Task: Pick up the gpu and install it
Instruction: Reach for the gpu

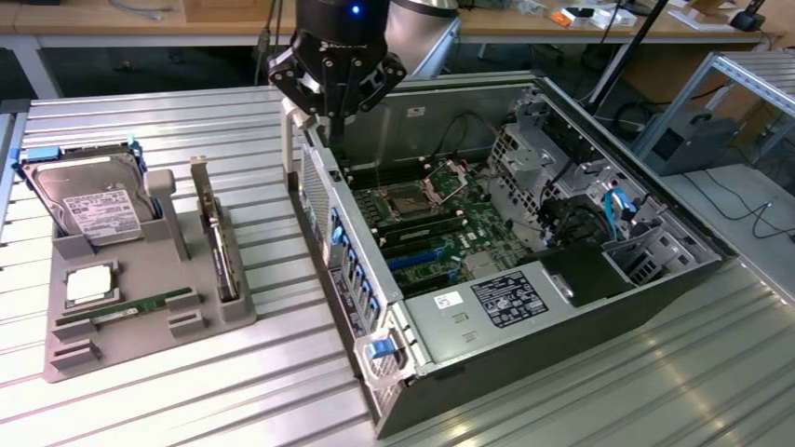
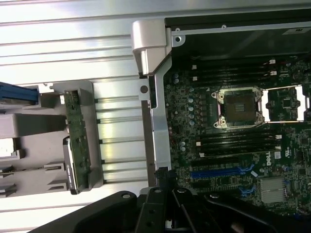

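Computer case: lies open across the centre and right of the exterior view, motherboard exposed.
Holder tray: grey, at the exterior view's lower left.
Gripper: upper centre, above the case's left wall; fingers pressed together, empty.
Gpu: upright on edge in the tray, well apart from the gripper.
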Motion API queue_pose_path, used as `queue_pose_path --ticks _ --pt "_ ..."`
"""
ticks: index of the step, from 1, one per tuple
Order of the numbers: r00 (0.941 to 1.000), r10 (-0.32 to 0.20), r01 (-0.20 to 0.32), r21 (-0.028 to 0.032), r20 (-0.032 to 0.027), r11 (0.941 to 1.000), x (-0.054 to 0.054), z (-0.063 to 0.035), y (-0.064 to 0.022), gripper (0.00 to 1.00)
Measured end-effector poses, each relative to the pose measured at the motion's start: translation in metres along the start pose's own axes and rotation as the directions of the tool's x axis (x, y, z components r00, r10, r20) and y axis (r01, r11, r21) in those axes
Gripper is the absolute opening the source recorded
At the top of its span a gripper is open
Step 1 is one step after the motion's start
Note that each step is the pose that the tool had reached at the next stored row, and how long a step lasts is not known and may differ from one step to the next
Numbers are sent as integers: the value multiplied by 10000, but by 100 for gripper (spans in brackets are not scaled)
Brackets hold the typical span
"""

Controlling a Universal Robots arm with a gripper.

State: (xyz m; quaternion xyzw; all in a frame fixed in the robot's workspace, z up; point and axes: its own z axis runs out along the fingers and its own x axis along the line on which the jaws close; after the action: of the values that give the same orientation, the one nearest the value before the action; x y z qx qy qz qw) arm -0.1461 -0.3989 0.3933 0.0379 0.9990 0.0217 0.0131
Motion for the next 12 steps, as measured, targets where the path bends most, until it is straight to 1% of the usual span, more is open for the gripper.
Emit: queue_pose_path --ticks 9,12 --pt "10000 0 0 0 0 10000 17 0 -1 11" --pt "10000 0 0 1 0 10000 45 -2 -4 11"
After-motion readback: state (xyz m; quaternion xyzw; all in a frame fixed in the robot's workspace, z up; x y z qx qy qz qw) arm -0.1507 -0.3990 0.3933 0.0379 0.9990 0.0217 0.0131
